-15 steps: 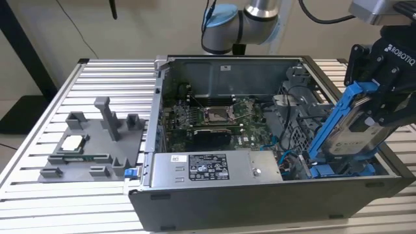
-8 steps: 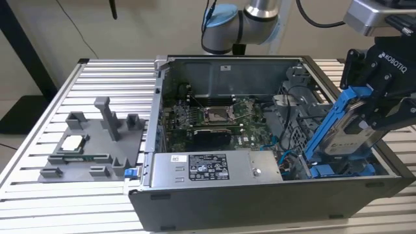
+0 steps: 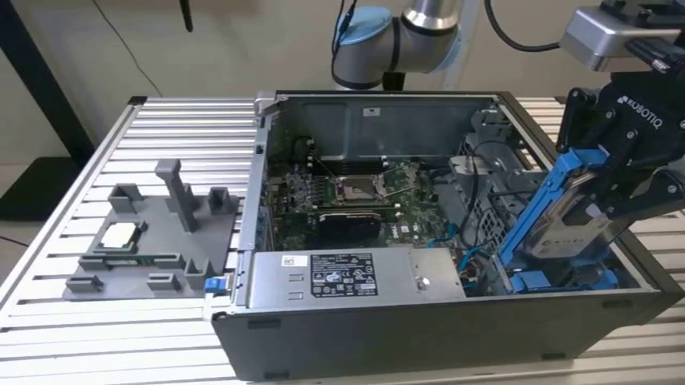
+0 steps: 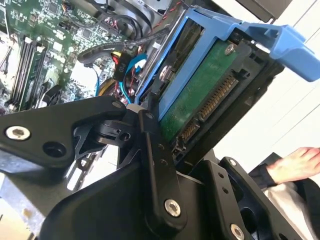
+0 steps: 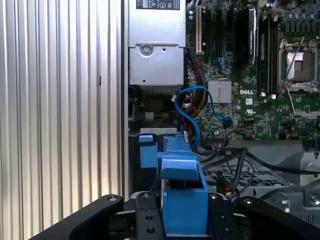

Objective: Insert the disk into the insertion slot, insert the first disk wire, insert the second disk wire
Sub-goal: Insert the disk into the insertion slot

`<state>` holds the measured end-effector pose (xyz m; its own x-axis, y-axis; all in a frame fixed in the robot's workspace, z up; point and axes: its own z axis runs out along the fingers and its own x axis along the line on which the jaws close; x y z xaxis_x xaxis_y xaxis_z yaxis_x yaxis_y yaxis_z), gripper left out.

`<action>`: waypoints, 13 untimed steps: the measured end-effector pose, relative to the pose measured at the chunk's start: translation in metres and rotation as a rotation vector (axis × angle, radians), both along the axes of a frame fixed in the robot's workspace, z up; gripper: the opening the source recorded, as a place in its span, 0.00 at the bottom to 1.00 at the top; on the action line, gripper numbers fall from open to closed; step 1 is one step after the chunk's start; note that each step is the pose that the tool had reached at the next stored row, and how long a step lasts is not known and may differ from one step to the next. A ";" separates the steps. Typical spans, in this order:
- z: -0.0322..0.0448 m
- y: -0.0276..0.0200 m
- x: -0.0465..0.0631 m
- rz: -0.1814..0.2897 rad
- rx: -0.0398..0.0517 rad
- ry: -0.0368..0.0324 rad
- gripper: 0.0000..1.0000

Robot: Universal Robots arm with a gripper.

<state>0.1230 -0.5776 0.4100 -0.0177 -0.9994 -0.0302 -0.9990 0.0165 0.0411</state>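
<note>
My gripper (image 3: 601, 200) is shut on the disk (image 3: 565, 228), a silver drive in a bright blue carrier (image 3: 538, 200). The disk hangs steeply tilted over the open computer case at the exterior view's right. Its lower end reaches down to the insertion slot (image 3: 557, 281) with its blue rails in the case's near corner. In the second wrist view the disk's green circuit board (image 4: 200, 95) and connector row show between black fingers (image 4: 152, 145). In the first wrist view the blue carrier (image 5: 181, 200) sits between the fingers, above the slot's blue tab (image 5: 147, 150). A loose blue cable (image 5: 192, 115) curls beside the slot.
The silver power supply box (image 3: 342, 277) lies along the case's near wall and the motherboard (image 3: 354, 196) fills its middle. A grey fixture plate (image 3: 150, 241) rests on the slatted table at the exterior view's left. A person's hand (image 4: 299, 164) shows in the second wrist view.
</note>
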 end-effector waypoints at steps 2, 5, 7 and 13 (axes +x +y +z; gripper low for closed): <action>-0.0025 -0.0001 0.000 0.000 -0.0002 0.0001 0.33; -0.0079 -0.0002 0.000 0.000 0.0001 0.0002 0.33; -0.0117 -0.0002 0.001 0.000 0.0000 0.0002 0.33; -0.0225 -0.0002 0.001 0.000 -0.0001 0.0002 0.33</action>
